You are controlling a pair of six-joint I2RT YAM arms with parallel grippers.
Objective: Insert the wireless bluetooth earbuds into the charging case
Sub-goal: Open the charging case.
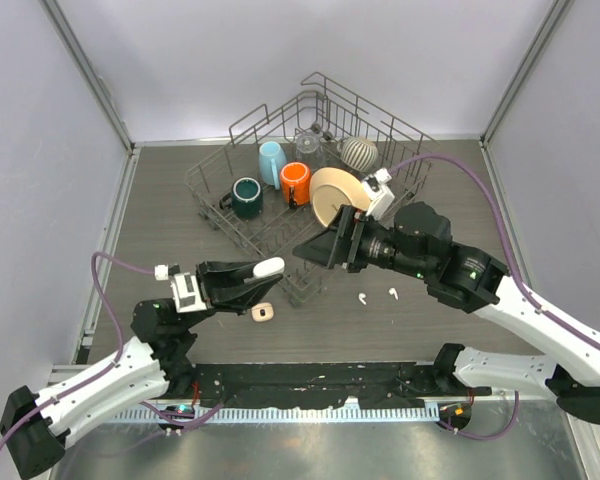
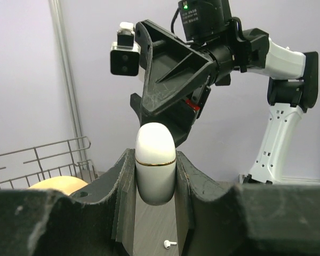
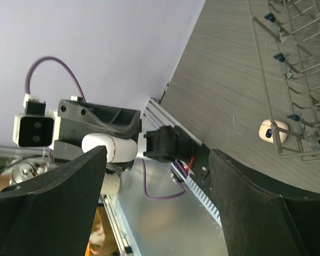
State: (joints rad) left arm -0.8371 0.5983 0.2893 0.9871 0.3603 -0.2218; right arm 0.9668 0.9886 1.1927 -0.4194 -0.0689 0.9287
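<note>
Left claw point(image 1: 268, 272) holds case point(image 2: 155, 168) | 2 earbuds point(image 1: 363, 297) rightward on table point(image 1: 450, 200), apart

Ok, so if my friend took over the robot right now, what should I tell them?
Left pincer: shut on the case, held up off the table; the lid looks closed.
Right pincer: open, close to the case, holding nothing.
Earbuds: two lie loose on the table near the right arm.
Done: the case is picked up.
Left: open the case, pick up each earbud, and put both in.
</note>
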